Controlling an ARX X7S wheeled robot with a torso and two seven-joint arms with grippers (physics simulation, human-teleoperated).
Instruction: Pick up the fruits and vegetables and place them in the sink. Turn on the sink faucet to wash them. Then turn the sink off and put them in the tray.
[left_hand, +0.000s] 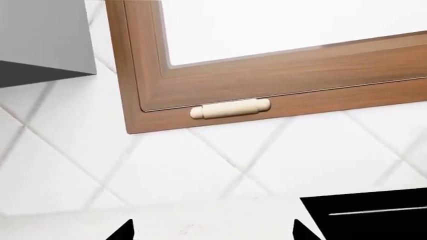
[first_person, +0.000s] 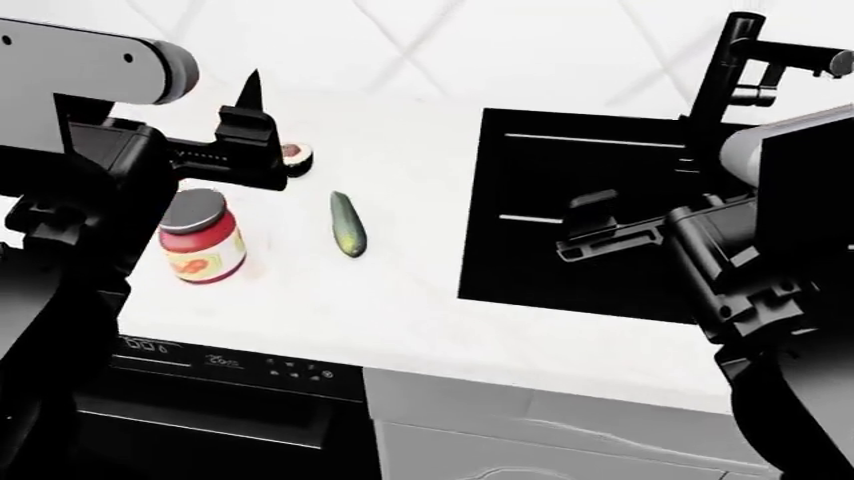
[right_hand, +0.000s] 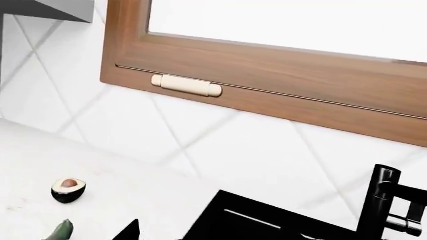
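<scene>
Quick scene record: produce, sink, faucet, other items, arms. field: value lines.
avocado half: on the counter, partly behind the left gripper
zucchini: lying on the counter, left of the sink
sink: no produce seen inside
faucet: behind the sink, no water seen
jar: upright, near the zucchini
right gripper: above the sink, holds nothing
jaws: state unclear, both

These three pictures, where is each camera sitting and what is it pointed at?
Head view: on the robot's head, looking down at the counter, the sink and both arms.
Left wrist view: on the left arm, facing the tiled wall and wooden window frame; fingertips barely show.
Right wrist view: on the right arm, facing that window, the avocado and faucet.
All see the sink.
</scene>
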